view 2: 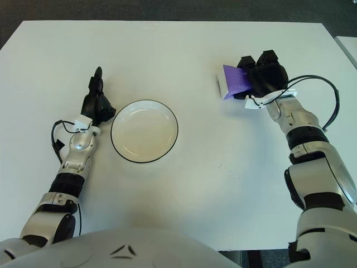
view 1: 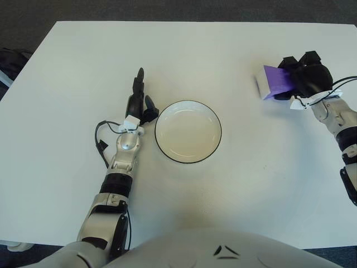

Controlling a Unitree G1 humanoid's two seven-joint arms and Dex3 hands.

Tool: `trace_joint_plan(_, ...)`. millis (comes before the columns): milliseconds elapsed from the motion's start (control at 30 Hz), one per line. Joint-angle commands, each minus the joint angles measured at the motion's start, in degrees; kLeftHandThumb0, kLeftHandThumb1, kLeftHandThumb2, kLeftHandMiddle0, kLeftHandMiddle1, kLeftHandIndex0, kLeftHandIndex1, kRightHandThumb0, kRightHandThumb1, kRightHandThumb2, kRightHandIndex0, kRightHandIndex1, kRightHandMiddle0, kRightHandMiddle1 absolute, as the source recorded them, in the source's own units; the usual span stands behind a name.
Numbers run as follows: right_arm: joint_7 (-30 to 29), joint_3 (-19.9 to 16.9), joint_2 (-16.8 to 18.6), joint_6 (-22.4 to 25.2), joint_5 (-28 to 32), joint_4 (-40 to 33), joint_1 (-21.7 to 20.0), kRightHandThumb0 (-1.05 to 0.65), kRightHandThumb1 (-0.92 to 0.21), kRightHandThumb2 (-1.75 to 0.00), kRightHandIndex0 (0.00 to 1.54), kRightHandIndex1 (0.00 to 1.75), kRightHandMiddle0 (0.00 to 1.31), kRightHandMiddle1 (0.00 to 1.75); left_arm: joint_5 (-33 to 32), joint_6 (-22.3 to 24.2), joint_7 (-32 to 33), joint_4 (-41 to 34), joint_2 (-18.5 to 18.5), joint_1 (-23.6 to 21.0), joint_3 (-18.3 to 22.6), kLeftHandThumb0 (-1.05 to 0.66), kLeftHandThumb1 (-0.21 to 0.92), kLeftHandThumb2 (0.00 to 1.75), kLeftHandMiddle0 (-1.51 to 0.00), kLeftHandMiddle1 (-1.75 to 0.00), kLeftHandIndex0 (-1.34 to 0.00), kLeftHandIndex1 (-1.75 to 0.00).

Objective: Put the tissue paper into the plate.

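Far right, right hand [view 2: 262,75] apparently grips the purple tissue pack [view 2: 235,81]; left hand [view 1: 139,103] outstretched beside plate [view 1: 188,132].

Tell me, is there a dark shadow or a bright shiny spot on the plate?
In the left eye view the plate shows no hard glare, only a soft, slightly darker shade inside its rim; in the right eye view the right hand around the purple tissue pack casts only a faint shadow on the white table. The left hand shows left of the plate.
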Motion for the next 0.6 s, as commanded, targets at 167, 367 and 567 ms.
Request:
trace_joint_plan(167, -10.3, 1.2, -0.3, 0.8, -2.7, 1.0, 2.0, -0.58, -0.76, -0.64, 1.22, 1.75, 1.02, 1.75, 0.0, 1.5, 0.1, 4.2, -0.6, 3.0, -0.2, -0.88, 0.92, 1.2, 0.0, 0.0, 0.0, -0.14)
trace_joint_plan(367, -14.8, 1.5, 0.1, 0.2, -3.2, 1.7, 1.8, -0.47, -0.69, -0.84, 1.3, 1.75, 1.05, 1.75, 0.3, 0.9, 0.3, 4.5, -0.6, 3.0, -0.3, -0.88, 0.92, 1.2, 0.0, 0.0, 0.0, -0.13)
trace_joint_plan(567, -19.3, 0.4, -0.1, -0.9, -2.3, -1.5, 2.1, -0.42, -0.64, -0.92, 1.33, 1.75, 1.09, 1.75, 0.3, 1.5, 0.3, 4.3, -0.5, 3.1, -0.3, -0.89, 0.92, 1.2, 0.0, 0.0, 0.0, -0.15)
